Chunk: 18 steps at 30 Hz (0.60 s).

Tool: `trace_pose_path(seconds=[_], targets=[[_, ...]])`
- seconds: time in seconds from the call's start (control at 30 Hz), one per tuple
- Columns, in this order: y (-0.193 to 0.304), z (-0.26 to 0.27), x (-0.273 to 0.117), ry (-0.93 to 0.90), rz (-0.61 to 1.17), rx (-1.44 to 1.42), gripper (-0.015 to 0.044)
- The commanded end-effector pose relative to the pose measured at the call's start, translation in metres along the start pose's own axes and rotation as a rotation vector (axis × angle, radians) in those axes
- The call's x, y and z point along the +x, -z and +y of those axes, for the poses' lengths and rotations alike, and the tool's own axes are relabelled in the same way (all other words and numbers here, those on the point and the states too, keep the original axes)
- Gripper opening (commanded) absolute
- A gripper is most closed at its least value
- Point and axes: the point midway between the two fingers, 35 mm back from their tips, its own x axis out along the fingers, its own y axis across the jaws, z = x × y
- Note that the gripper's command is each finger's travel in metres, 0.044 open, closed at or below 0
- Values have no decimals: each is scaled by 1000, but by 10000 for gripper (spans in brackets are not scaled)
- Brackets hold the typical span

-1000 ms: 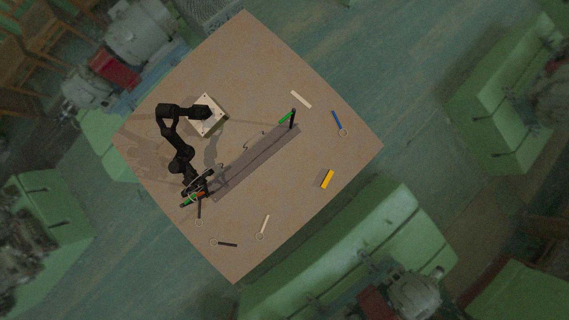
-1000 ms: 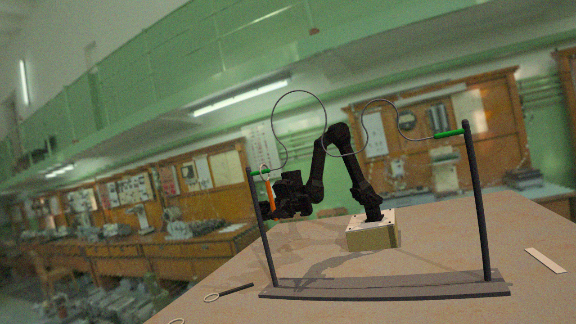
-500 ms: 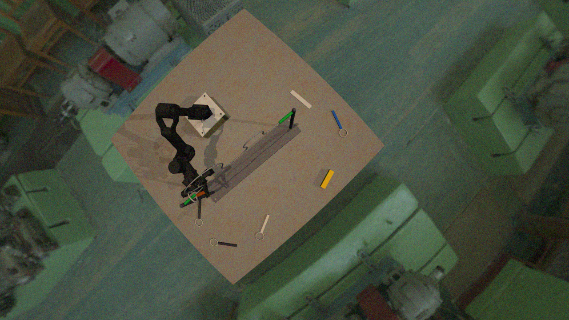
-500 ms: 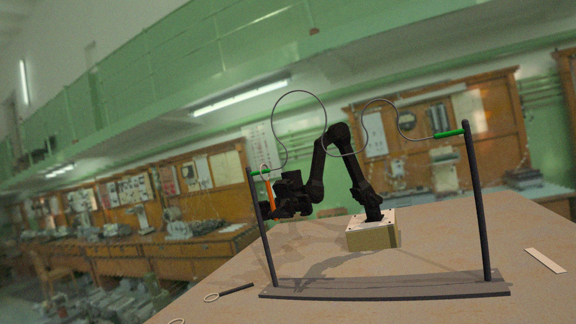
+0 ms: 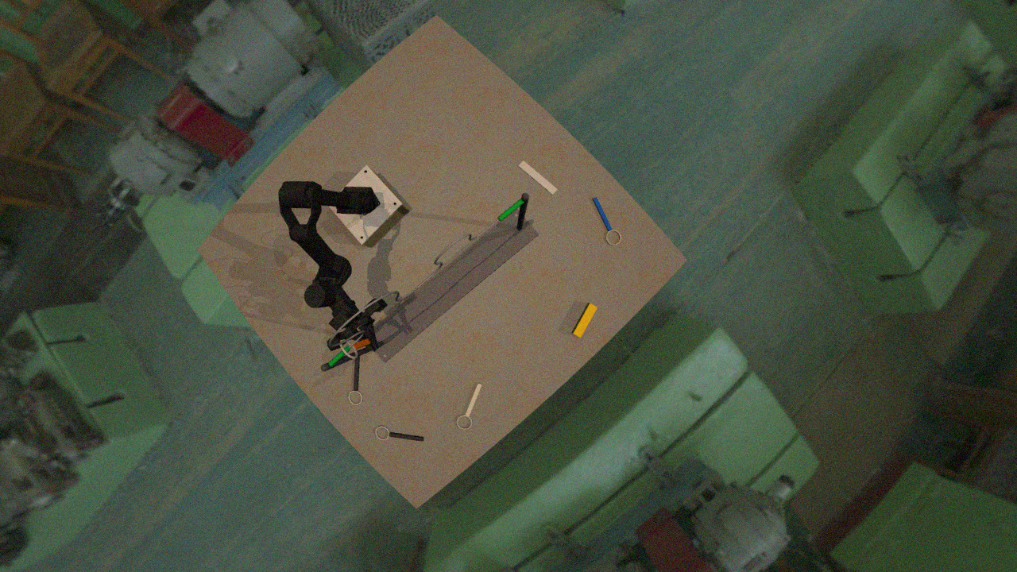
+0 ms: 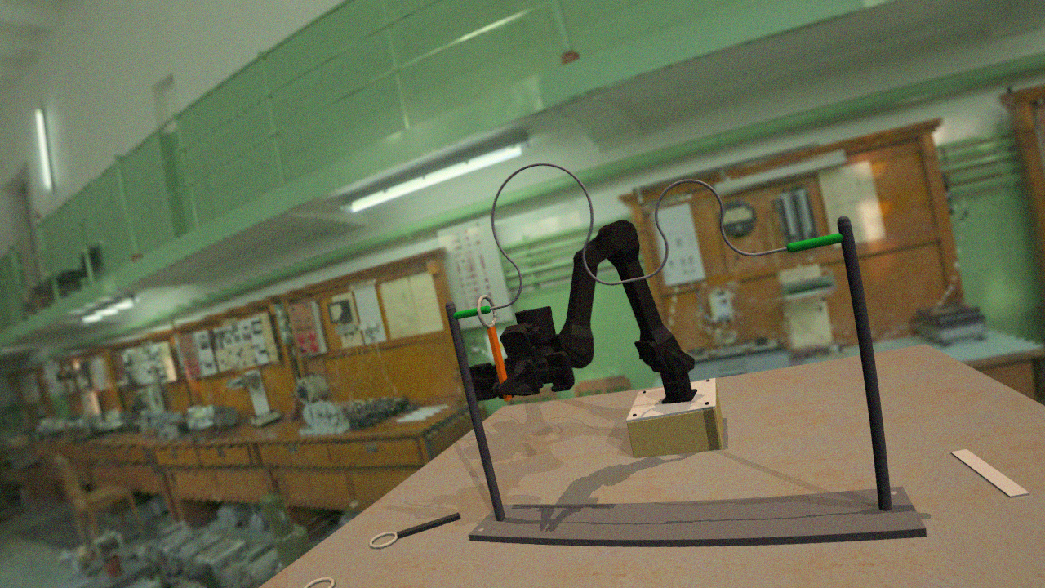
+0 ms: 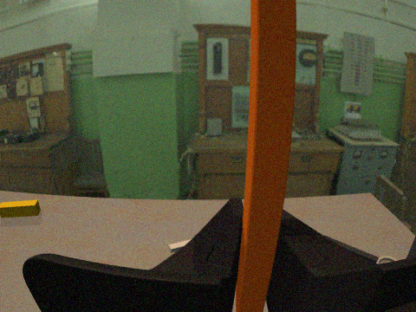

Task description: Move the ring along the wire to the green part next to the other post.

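The orange handle (image 5: 362, 343) (image 6: 496, 354) (image 7: 273, 108) hangs down steeply from its pale ring (image 6: 484, 296). The ring is around the wire at the inner end of the near green part (image 5: 335, 359) (image 6: 464, 314), with the wire near mid-height in its opening. My gripper (image 6: 504, 387) (image 7: 247, 209) is shut on the lower part of the handle. The left post (image 6: 478, 431) stands close beside the fingers; the exterior view does not show whether they touch. The thin grey wire (image 6: 541, 165) loops up and over to the far green part (image 5: 510, 210) (image 6: 815, 242) at the other post (image 6: 865, 365).
Loose ring tools with black (image 5: 406, 435), pale (image 5: 473, 401) and blue (image 5: 602, 213) handles lie on the table. A yellow block (image 5: 585, 319) (image 7: 19, 209) and a pale strip (image 5: 537, 176) (image 6: 989, 473) lie there too. The grey base plate (image 6: 694, 511) joins both posts.
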Motion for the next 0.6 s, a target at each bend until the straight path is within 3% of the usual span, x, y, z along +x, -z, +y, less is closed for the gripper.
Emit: trace_pose_path(seconds=[0.0,0.57], targets=[[-3,6,-1,2,-5,-7,-150],[-3,29,-1,0,-4,50,-150]])
